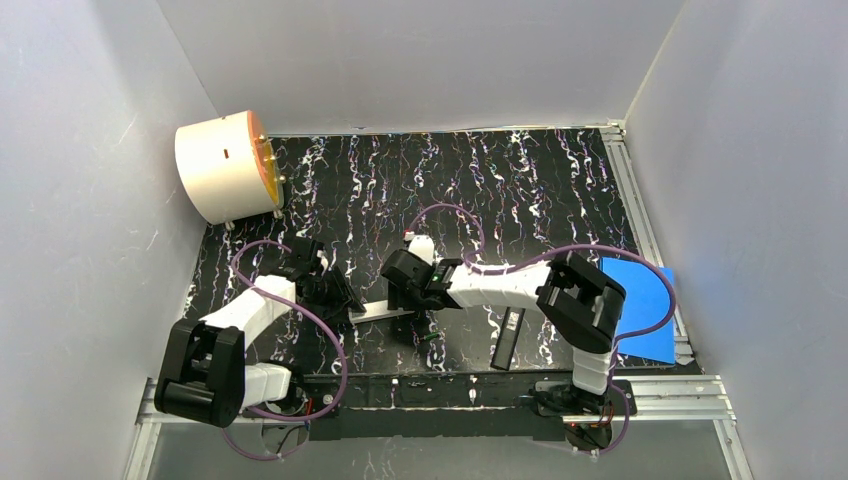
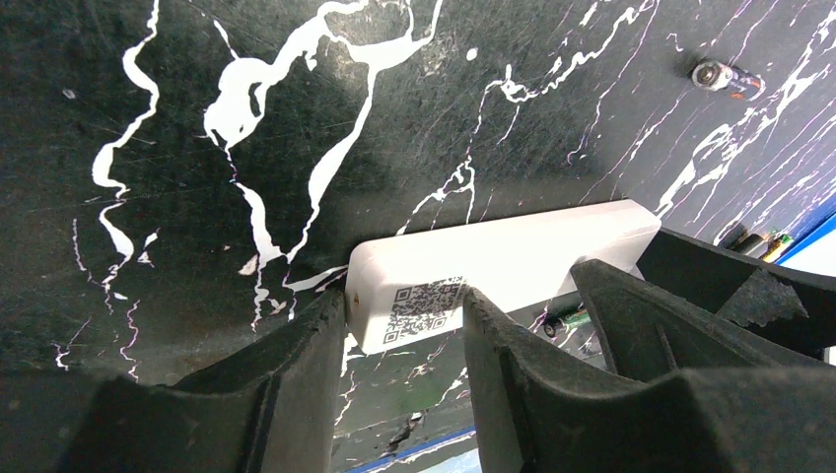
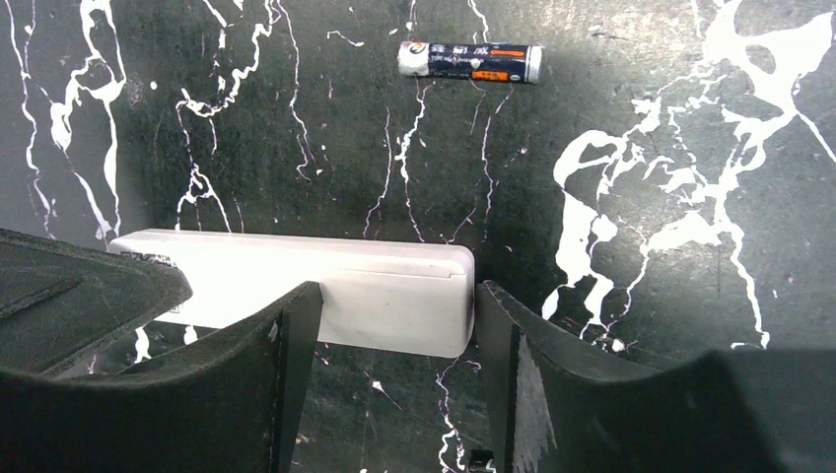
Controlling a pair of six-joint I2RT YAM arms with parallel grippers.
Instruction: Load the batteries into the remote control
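Top view, remote: You will find the white remote (image 1: pixel 385 311) just left of frame centre, spanning the gap between the two arms.
Top view, grippers: The left gripper (image 1: pixel 335 292) meets its left end. The right gripper (image 1: pixel 408 290) sits over its right end.
Top view, batteries: They are too small here to pick out with confidence.
Left wrist, grip: The fingers (image 2: pixel 296 374) are clenched on the remote (image 2: pixel 513 258) at the end with the code label (image 2: pixel 424 307), at lower centre. Treat this as a steadying hold for loading.
Left wrist, batteries: One battery (image 2: pixel 728 78) lies at upper right, well apart from the jaws. A greenish one (image 2: pixel 567 318) shows just below the remote's lower edge. More lie at the right edge.
Right wrist, grip: The jaws stand apart on either side of the remote's (image 3: pixel 325 286) plain end at lower centre. They hold nothing.
Right wrist, battery: One battery (image 3: pixel 471 61) lies flat at top centre, beyond the remote and well clear of the fingertips.
Next move, judged: You would need to reach past the remote to take that battery.
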